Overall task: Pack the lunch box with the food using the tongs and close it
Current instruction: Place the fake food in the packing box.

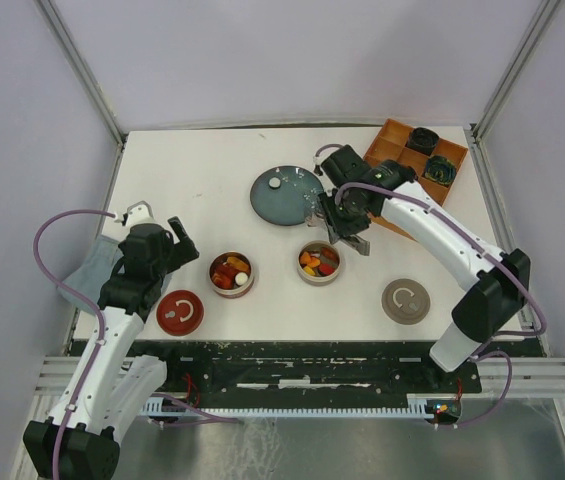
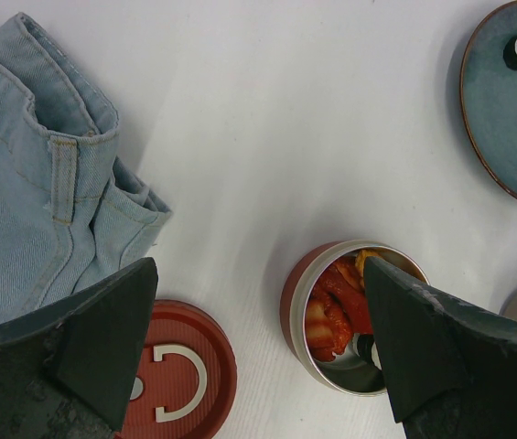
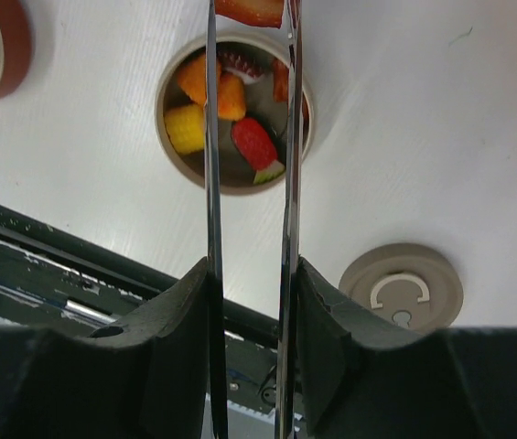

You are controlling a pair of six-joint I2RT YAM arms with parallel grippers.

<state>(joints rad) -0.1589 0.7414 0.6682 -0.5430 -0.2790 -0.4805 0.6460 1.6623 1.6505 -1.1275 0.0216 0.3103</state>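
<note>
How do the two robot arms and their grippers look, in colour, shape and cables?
The left arm and the right arm both have white tubular links joined by black joint housings. A thin lilac cable loops loosely along each arm. The left gripper and the right gripper are matte black, each with two broad, wedge-shaped fingers. No lettering or markings can be seen.

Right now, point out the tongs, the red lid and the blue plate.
tongs (image 3: 210, 183), right wrist view, one metal arm.
red lid (image 2: 174, 384), left wrist view, centre.
blue plate (image 1: 292, 200), top view, bare centre.
</note>
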